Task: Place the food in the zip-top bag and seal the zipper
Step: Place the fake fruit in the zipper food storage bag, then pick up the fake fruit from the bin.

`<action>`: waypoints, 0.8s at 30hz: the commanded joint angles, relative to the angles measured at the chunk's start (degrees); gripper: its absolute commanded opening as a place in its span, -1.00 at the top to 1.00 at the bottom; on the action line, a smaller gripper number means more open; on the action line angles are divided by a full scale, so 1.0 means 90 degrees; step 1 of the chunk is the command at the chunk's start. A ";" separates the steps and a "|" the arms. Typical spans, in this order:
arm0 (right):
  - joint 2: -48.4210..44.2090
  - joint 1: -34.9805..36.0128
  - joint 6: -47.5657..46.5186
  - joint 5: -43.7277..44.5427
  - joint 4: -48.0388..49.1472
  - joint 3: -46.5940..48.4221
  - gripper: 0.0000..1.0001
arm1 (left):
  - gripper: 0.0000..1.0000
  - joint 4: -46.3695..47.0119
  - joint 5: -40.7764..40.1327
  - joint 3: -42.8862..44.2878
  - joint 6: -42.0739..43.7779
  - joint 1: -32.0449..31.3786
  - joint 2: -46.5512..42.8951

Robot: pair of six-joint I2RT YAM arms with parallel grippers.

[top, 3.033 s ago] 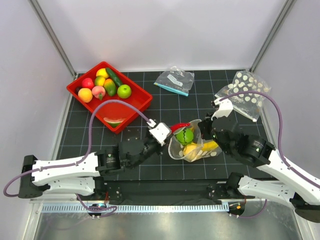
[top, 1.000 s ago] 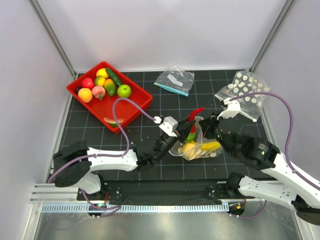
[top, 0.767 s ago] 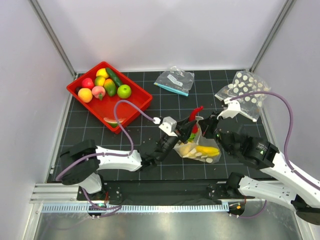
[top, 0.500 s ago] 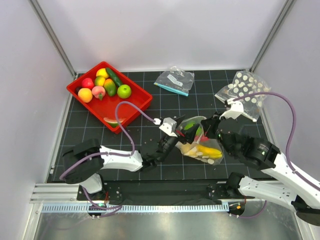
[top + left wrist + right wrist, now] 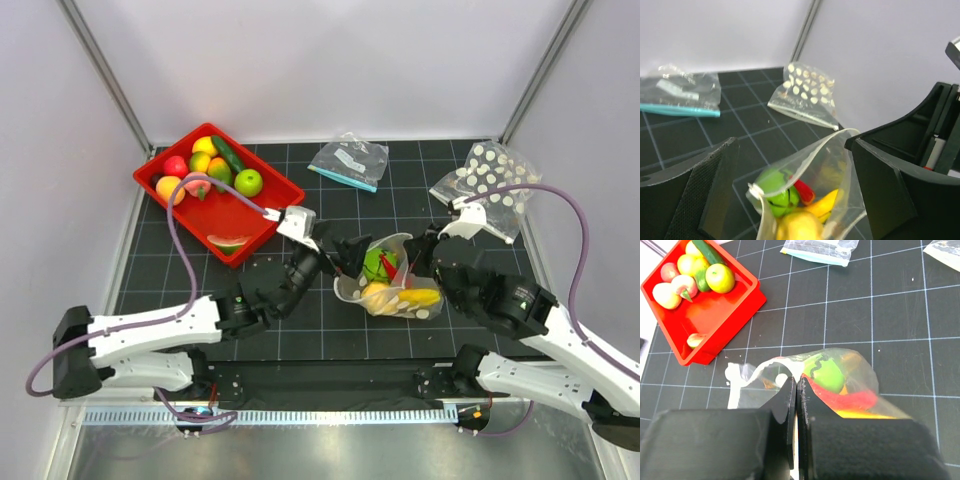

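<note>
My left gripper [image 5: 341, 256] is spread wide and empty. My right gripper [image 5: 797, 390] pinches the zip-top bag [image 5: 400, 296] at its rim. The bag lies left-right, mouth gaping up-left.

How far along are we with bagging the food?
Done: a green fruit, red piece and banana sit in the dotted bag. In hand: the right gripper pinches the bag's zipper; the left gripper is open at its mouth. Left: more fruit in the red tray, zipper unsealed.

zip-top bag [image 5: 837, 165]: bottom cut off | near side behind right gripper [image 5: 796, 390]
</note>
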 commanded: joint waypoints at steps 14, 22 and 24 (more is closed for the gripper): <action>0.0247 -0.0033 -0.0639 -0.0257 0.0621 0.0016 0.97 | -0.99 -0.5387 -0.0477 0.0548 -0.2015 0.2215 -0.1525; 0.0257 -0.0033 -0.0688 -0.0335 0.0739 -0.0003 0.97 | -0.99 -0.5943 0.0198 0.1358 -0.2221 0.3967 -0.0354; 0.0218 -0.0042 -0.0698 -0.0384 0.0768 -0.0023 0.97 | -0.99 -0.6226 0.0324 0.1866 -0.2124 0.4318 0.0220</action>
